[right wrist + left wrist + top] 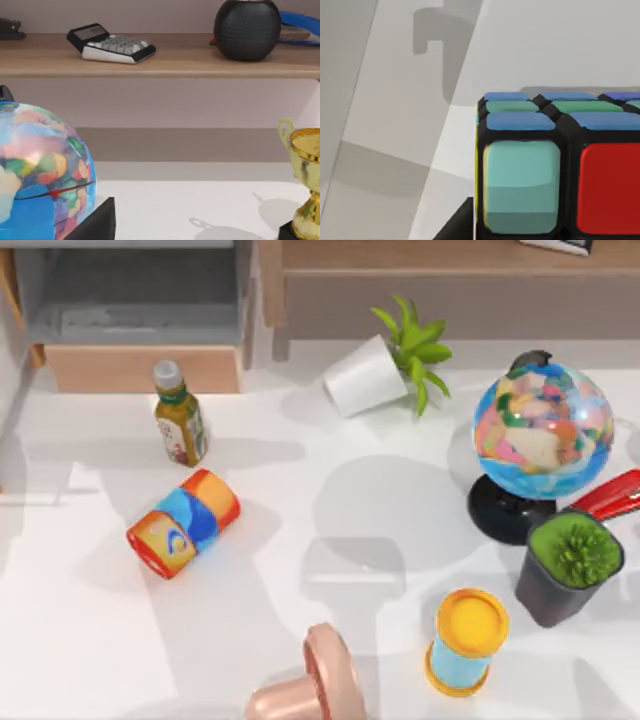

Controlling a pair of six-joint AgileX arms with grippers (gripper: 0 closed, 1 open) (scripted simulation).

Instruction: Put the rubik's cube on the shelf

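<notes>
- Closest in, our left wrist view has the rubik's cube (560, 165) at lower right of frame, hard against the camera, above the bench (395, 125); whether the left claw grips it we cannot tell.
- We judge it light, rigid, slick-tiled: pinch two opposite flat faces.
- Further off, top view: can (184, 523) left, globe (543, 438) right, tipped plant pot (365, 375) centre.
- Farthest, the shelf (160, 57) already carries a calculator (111, 44) and dark speaker (247, 29), leaving a gap between.
</notes>
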